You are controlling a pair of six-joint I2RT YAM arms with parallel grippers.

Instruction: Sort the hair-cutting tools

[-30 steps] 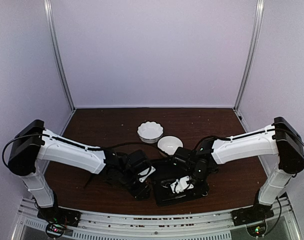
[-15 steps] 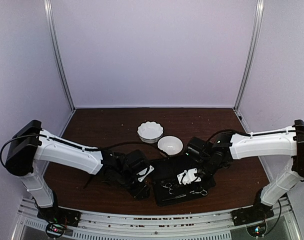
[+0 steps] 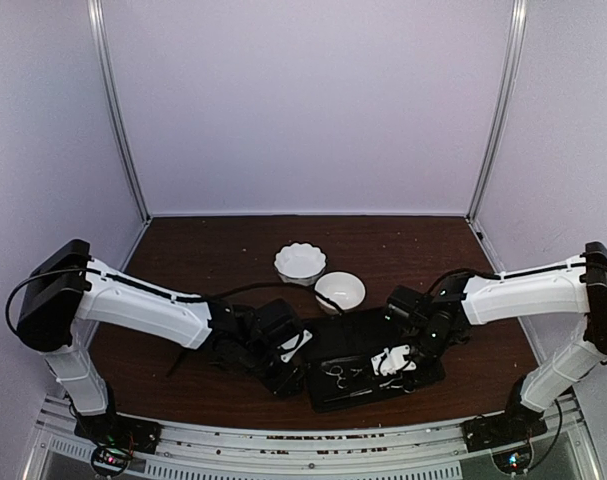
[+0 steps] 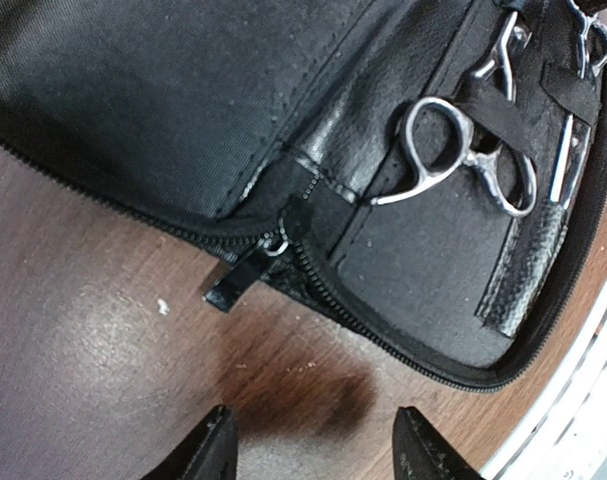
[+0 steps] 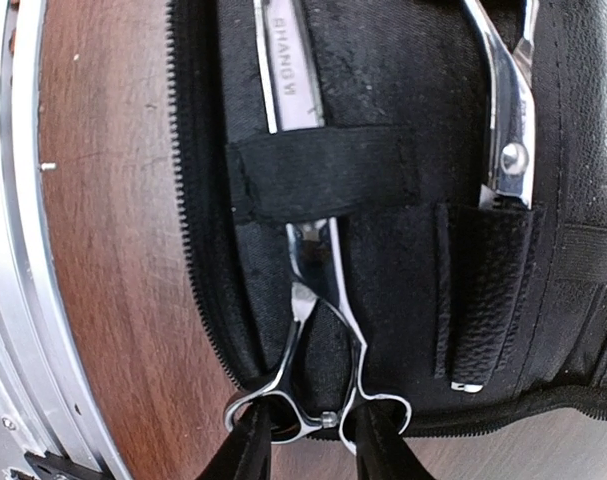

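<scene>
- Scissors, two silver pairs, lie inside the open black zip case (image 3: 348,335) on the brown table (image 3: 203,250), near its front edge between the two arms.
- The right-hand scissors (image 5: 288,70) sit under an elastic strap (image 5: 323,172), with the finger rings at the end of the case nearest the right arm.
- The left-hand scissors (image 4: 473,160) lie the other way round, rings toward the left arm and blade tips tucked into a leather pocket (image 5: 483,300).
- The right gripper (image 5: 313,445) is partly open. Its fingers (image 5: 248,450) stand apart over the rings of the right-hand scissors, and I cannot tell whether they touch the metal. Nothing is clamped.
- A second ago this gripper hung over the middle of the case and hid the tools. It has since drawn back toward its own side and its jaws have parted, so both pairs now show from above.
- The right arm's upper link has swung outward, close to the right wall.
- The case's dark outline reaches farther toward the right arm than it did a second ago.
- The left gripper (image 4: 318,450) is about half open and empty, over bare wood just beside the case's corner and zip pull (image 4: 245,278). It has barely moved.
- The scalloped bowl (image 3: 300,262) and plain bowl (image 3: 340,291) stand behind the case, unmoved.
</scene>
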